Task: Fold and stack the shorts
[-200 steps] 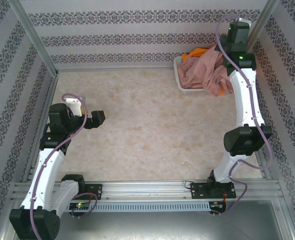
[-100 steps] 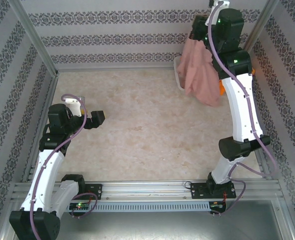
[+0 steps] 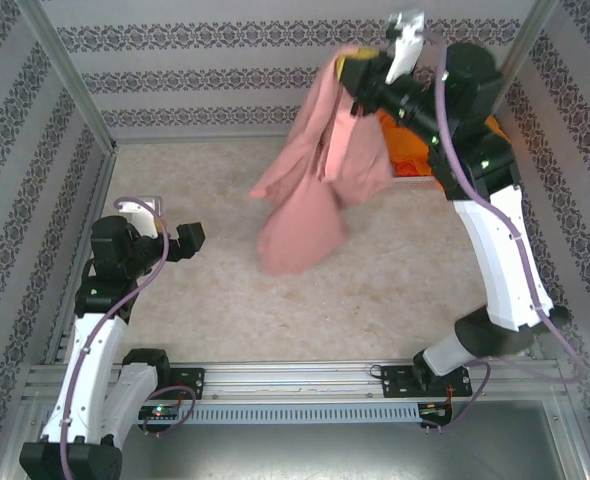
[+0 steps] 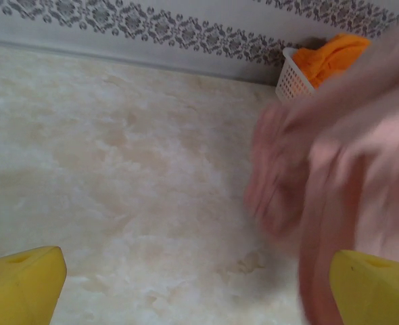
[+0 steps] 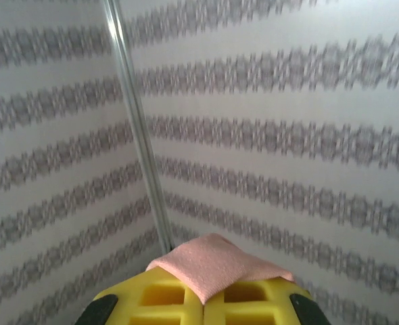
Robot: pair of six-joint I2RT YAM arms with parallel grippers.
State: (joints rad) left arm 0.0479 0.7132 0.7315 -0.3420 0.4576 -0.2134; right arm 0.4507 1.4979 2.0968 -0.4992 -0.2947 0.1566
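Clearly the right gripper (image 5: 203, 288), clamped on pink shorts (image 3: 315, 190), held them high; the left gripper (image 3: 190, 238) gaped empty. Next, I judged, they needed laying flat on the table (image 3: 225, 310).

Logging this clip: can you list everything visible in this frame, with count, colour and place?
pink shorts: one, dusty pink, hanging in the air over the back middle of the table, blurred
orange shorts: count cannot be told, bright orange, bunched in the basket
basket: one, white mesh, back right corner of the table
table: one, beige marbled top
walls: pale with grey patterned bands, around the back and sides
left gripper: one, yellow fingers, open, low over the left side of the table
right gripper: one, yellow fingers, raised at the back right, shut on a fold of the pink shorts
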